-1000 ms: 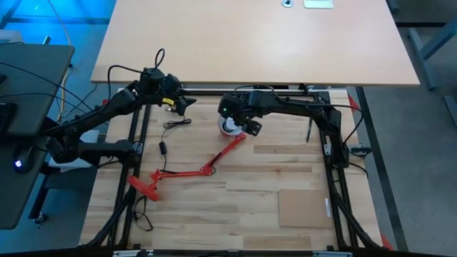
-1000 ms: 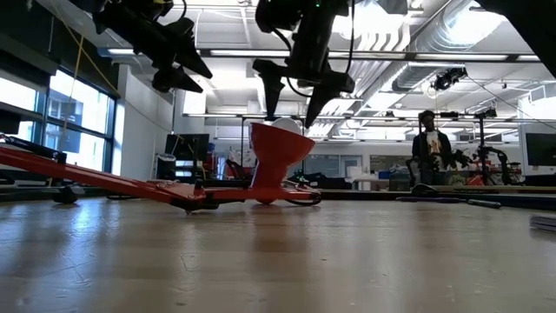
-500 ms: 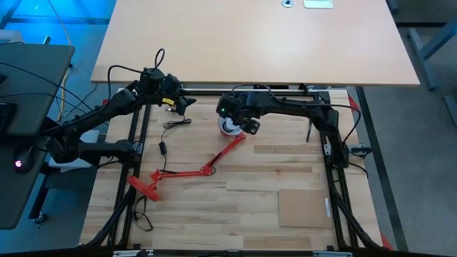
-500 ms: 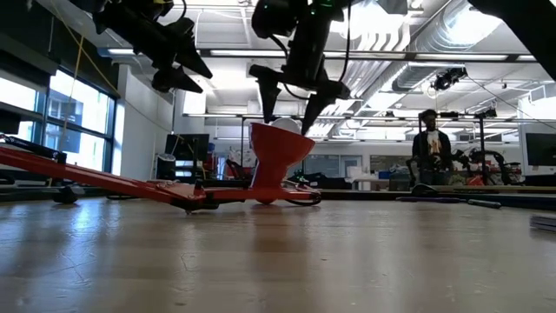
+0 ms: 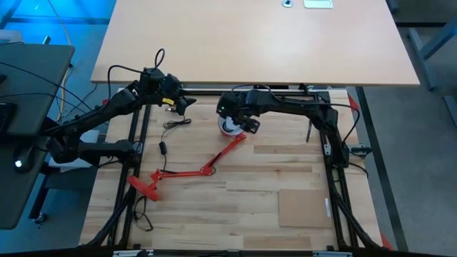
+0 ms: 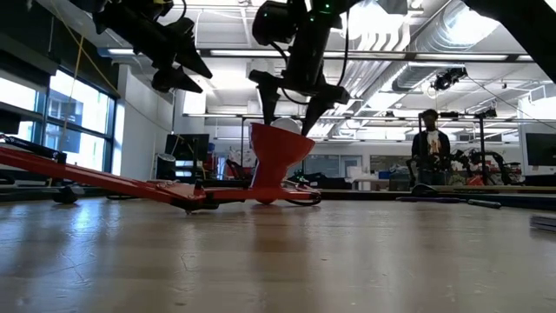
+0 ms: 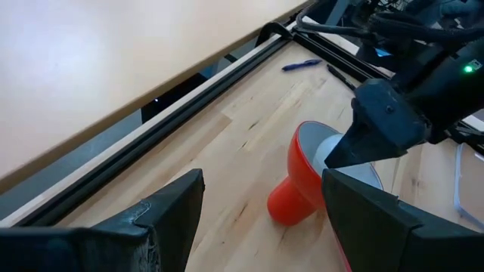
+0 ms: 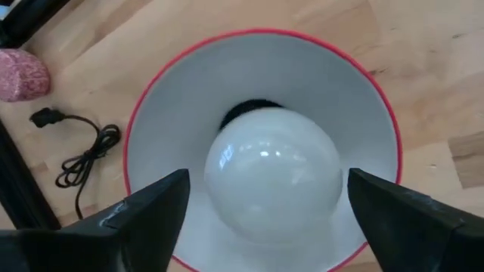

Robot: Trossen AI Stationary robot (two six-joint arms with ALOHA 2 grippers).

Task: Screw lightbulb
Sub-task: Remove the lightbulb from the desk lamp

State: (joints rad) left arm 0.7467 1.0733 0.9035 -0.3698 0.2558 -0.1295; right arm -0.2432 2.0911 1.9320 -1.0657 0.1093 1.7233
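1. Lightbulb: white, seated base-down in the dark socket at the middle of the red lamp shade, rounded end facing up out of the shade's open mouth. Top just visible above the rim in the low view.
2. Red lamp shade: mouth upward, white inside, standing on the wooden tabletop near its far edge. Joined to a red jointed lamp arm lying flat across the tabletop toward a red base at the left.
3. Right tool: directly above the shade mouth, pointing down. Fingers spread wide, one on each side of the lightbulb, apart from the glass. Nothing held.
4. Left tool: raised above the tabletop's far left corner, well apart from the lamp. Fingers spread wide, nothing between them.
5. Black power cord: lying loose on the tabletop between the left arm and the lamp; a coiled section with plug beside the shade.
6. Small pink ball: on the tabletop, near the shade, not touching it.
7. Pen: on the tabletop beyond the shade, by the black frame rail.
8. Thin brown board: flat on the tabletop's near right area.
9. Person: standing in the room behind the tabletop, well apart from the arms.
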